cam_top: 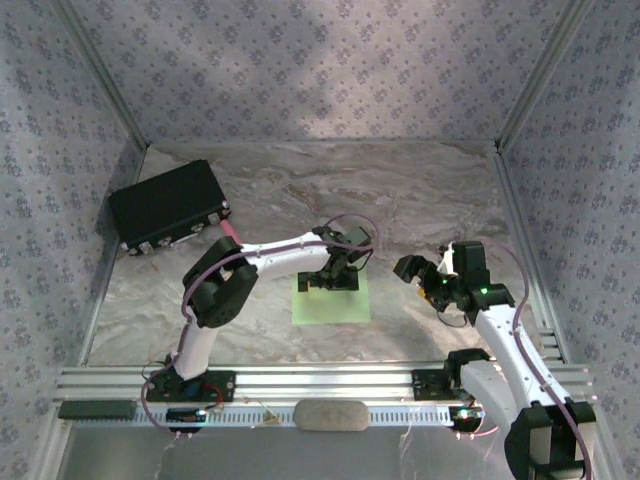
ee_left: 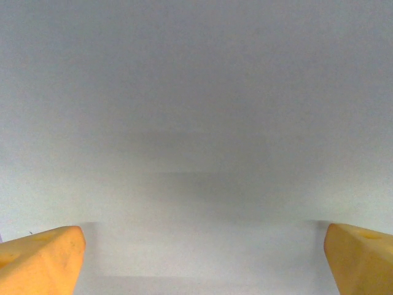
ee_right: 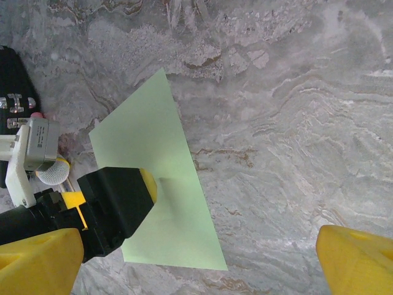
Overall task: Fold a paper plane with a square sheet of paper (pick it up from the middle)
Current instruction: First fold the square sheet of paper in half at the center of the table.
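Shows work barely begun: square sheet of paper [cam_top: 345, 305] flat, uncreased on table [cam_top: 430, 200], left gripper [cam_top: 335, 275] spread wide touching its middle, right gripper [cam_top: 425, 275] open and empty, every fold remaining.

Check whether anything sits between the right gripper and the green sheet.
Nothing visible lies on the table between the open right gripper and the right edge of the square sheet of paper. The sheet's middle is occupied, though: the left gripper, jaws open, is down on it there.
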Action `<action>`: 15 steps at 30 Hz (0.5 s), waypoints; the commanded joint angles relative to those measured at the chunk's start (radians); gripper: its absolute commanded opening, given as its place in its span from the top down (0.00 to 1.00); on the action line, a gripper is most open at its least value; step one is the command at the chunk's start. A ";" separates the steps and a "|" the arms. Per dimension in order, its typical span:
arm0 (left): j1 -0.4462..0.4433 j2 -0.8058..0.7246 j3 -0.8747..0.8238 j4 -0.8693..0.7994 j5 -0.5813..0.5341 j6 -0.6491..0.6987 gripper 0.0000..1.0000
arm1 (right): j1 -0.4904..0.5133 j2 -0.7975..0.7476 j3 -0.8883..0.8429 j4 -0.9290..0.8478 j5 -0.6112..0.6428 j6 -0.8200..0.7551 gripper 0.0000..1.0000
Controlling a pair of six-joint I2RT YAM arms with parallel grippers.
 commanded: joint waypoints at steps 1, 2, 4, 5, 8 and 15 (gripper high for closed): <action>-0.007 0.007 0.037 -0.046 -0.010 -0.018 0.00 | 0.006 0.000 0.006 -0.016 0.001 -0.012 0.01; -0.007 0.007 0.038 -0.047 -0.010 -0.018 0.00 | 0.007 0.000 0.004 -0.016 0.003 -0.012 0.01; -0.008 0.009 0.040 -0.049 -0.008 -0.020 0.00 | 0.005 0.006 0.004 -0.017 0.005 -0.014 0.01; -0.007 0.010 0.042 -0.049 -0.008 -0.020 0.00 | 0.005 0.010 0.005 -0.016 0.005 -0.015 0.01; -0.009 0.015 0.050 -0.053 -0.010 -0.023 0.00 | 0.005 0.029 0.011 -0.014 0.005 -0.016 0.01; -0.004 0.045 0.080 -0.063 -0.008 -0.016 0.00 | 0.005 0.053 0.014 -0.013 0.008 -0.017 0.01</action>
